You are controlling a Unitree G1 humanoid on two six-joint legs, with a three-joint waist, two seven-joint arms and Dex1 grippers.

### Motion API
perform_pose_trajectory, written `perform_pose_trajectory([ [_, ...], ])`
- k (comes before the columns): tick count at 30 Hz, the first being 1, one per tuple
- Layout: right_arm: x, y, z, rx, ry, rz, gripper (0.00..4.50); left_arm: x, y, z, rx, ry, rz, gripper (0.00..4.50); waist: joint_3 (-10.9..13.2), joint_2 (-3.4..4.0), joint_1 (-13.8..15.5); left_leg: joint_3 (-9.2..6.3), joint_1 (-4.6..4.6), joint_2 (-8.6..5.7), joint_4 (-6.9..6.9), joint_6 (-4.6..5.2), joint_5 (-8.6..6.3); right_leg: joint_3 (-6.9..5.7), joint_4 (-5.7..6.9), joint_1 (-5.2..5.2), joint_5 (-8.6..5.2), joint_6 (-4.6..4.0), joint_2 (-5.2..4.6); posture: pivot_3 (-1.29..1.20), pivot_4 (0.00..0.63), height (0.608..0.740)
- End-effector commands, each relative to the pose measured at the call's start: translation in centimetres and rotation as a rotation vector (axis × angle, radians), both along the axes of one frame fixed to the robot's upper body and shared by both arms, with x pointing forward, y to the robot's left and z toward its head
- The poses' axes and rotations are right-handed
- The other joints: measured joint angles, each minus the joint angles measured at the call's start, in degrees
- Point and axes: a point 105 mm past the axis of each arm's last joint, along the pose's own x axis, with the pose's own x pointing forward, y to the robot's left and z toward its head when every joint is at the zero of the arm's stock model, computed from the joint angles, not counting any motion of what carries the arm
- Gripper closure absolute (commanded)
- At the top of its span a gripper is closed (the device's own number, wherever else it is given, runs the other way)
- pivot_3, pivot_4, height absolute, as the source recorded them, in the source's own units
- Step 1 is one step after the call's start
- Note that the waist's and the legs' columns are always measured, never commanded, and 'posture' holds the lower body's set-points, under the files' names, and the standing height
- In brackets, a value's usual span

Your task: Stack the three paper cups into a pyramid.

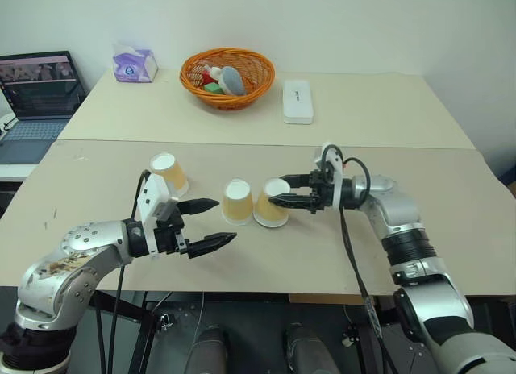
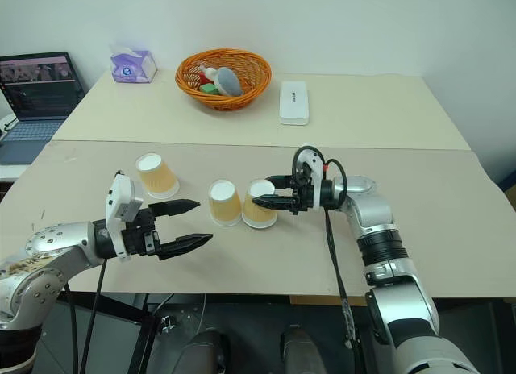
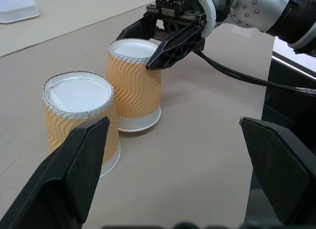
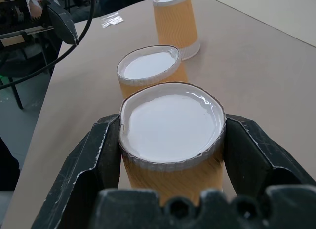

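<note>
Three paper cups stand upside down on the beige table (image 1: 97, 197). Two of them stand side by side in the middle: one cup (image 1: 237, 201) on the left and one cup (image 1: 272, 206) touching it on the right. The other cup (image 1: 169, 172) stands apart at the back left. My right gripper (image 1: 276, 190) reaches in from the right, level, its fingers (image 4: 94, 155) pressed against both sides of the right-hand cup (image 4: 170, 135) near its upturned base. My left gripper (image 1: 226, 221) hovers wide open in front and to the left of the pair, holding nothing.
On the rear table stand an orange basket (image 1: 227, 76) with small items, a purple tissue box (image 1: 135, 65) and a white flat case (image 1: 297, 101). A laptop (image 1: 36, 88) sits at the far left. Black cables hang from both arms over the front edge.
</note>
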Motion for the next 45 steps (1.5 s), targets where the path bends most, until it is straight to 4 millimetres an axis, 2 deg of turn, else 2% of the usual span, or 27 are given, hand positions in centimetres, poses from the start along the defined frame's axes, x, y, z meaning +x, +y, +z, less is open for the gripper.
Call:
perform_pose_trajectory([
  [1,0.5,-0.1,1.1,0.024,-0.062,-0.022,0.22,-0.4,-0.4,1.0,-0.013,-0.048,-0.022,0.00,0.0,0.00,0.0,0.00,0.00,0.00,0.00,0.00,0.00,0.00,0.00,0.00,0.00,0.00,0.00,0.00,0.150,0.675],
  [2,0.7,-0.1,0.9,0.017,-0.064,-0.036,0.05,-0.4,-0.5,1.0,-0.013,-0.047,-0.023,0.00,0.0,0.00,0.0,0.00,0.00,0.00,0.00,0.00,0.00,0.00,0.00,0.00,0.00,0.00,0.00,0.00,0.150,0.675],
  [6,0.8,-0.3,0.8,0.000,-0.075,-0.051,0.05,-0.3,-0.5,1.0,-0.016,-0.048,-0.024,0.00,0.0,0.00,0.0,0.00,0.00,0.00,0.00,0.00,0.00,0.00,0.00,-0.01,0.00,0.00,0.00,0.00,0.150,0.675],
  [12,0.3,-1.7,2.6,0.055,-0.038,-0.034,0.05,-0.1,-0.7,1.1,-0.023,-0.051,-0.035,0.00,0.0,0.00,0.1,0.00,0.00,-0.01,0.00,-0.01,0.00,0.00,0.00,0.00,0.00,0.00,-0.01,0.00,0.150,0.675],
  [18,-1.7,-3.9,4.0,0.099,0.046,0.014,0.05,0.4,-0.9,1.3,-0.039,-0.048,-0.046,0.00,0.0,0.00,0.1,-0.01,0.00,0.00,0.00,0.00,0.00,0.00,-0.01,0.00,0.00,0.00,0.00,0.00,0.150,0.675],
  [21,-2.7,-5.1,4.0,0.076,0.043,0.010,0.05,0.7,-0.8,1.4,-0.053,-0.045,-0.042,0.00,0.0,0.00,0.1,-0.01,0.00,0.00,0.00,0.00,0.00,0.00,-0.04,0.01,0.00,0.00,0.00,0.00,0.150,0.675],
  [24,-3.3,-6.7,4.3,0.058,0.009,-0.049,0.05,1.2,-0.3,1.8,-0.076,-0.055,0.001,0.00,0.0,0.00,0.1,-0.01,0.00,-0.01,0.00,0.00,0.00,0.00,-0.04,0.01,0.00,0.00,-0.01,0.00,0.150,0.675],
  [26,-3.2,-8.0,5.0,0.072,-0.012,-0.111,0.05,1.6,0.1,2.7,-0.133,-0.070,0.052,0.00,0.0,-0.01,0.1,-0.01,0.00,-0.01,0.00,0.00,0.00,0.00,-0.04,0.01,0.00,0.00,-0.01,0.00,0.150,0.675],
  [28,-3.2,-8.6,5.2,0.077,-0.019,-0.141,0.05,1.7,0.3,3.3,-0.164,-0.077,0.076,0.00,0.0,-0.01,0.0,-0.02,0.00,-0.01,0.00,0.00,0.00,0.01,-0.04,0.01,0.00,0.00,-0.01,0.00,0.150,0.675],
  [31,-2.4,-10.1,6.5,0.122,-0.080,-0.245,0.05,3.1,1.0,5.3,-0.249,-0.137,0.235,0.00,0.0,-0.02,0.0,-0.05,0.01,0.00,0.00,0.00,0.00,0.01,-0.02,0.03,0.00,0.00,0.00,0.00,0.150,0.675],
  [34,-2.3,-10.6,7.5,0.163,-0.107,-0.284,0.05,4.9,2.3,5.9,-0.302,-0.149,0.434,0.00,0.0,-0.02,0.1,-0.08,0.00,-0.06,0.01,-0.01,0.01,0.00,-0.01,0.05,0.00,0.01,-0.05,0.00,0.150,0.675],
  [37,-2.5,-10.7,8.2,0.208,-0.119,-0.303,0.05,7.2,4.5,5.4,-0.314,-0.157,0.718,0.00,0.0,-0.03,0.1,-0.10,0.00,-0.07,0.01,-0.01,0.01,0.00,-0.04,0.08,0.01,0.01,-0.06,0.00,0.150,0.675],
  [40,-2.7,-10.6,8.3,0.212,-0.118,-0.304,0.05,7.8,5.4,5.1,-0.337,-0.155,0.836,0.00,0.0,-0.03,0.1,-0.12,-0.01,-0.07,0.00,-0.01,0.01,0.00,-0.05,0.07,0.01,0.01,-0.05,0.00,0.150,0.675],
  [41,-3.5,-10.2,8.2,0.210,-0.113,-0.270,0.05,8.4,6.8,4.3,-0.335,-0.134,0.970,0.00,0.0,-0.03,0.1,-0.13,-0.01,-0.07,0.00,-0.01,0.01,0.00,-0.04,0.07,0.01,0.01,-0.06,0.00,0.150,0.675],
  [43,-5.1,-9.8,7.6,0.192,-0.089,-0.213,0.05,8.8,8.3,3.1,-0.289,-0.126,1.133,0.00,0.0,-0.03,0.2,-0.16,-0.01,-0.07,0.01,-0.01,0.01,-0.02,-0.04,0.08,0.01,0.01,-0.06,0.00,0.150,0.675],
  [45,-5.8,-9.7,6.9,0.162,-0.068,-0.197,0.05,8.7,8.1,3.1,-0.281,-0.145,1.164,0.00,0.0,-0.04,0.5,-0.17,-0.04,-0.09,0.01,-0.01,0.01,-0.02,-0.06,0.08,0.01,0.01,-0.07,0.00,0.150,0.675],
])
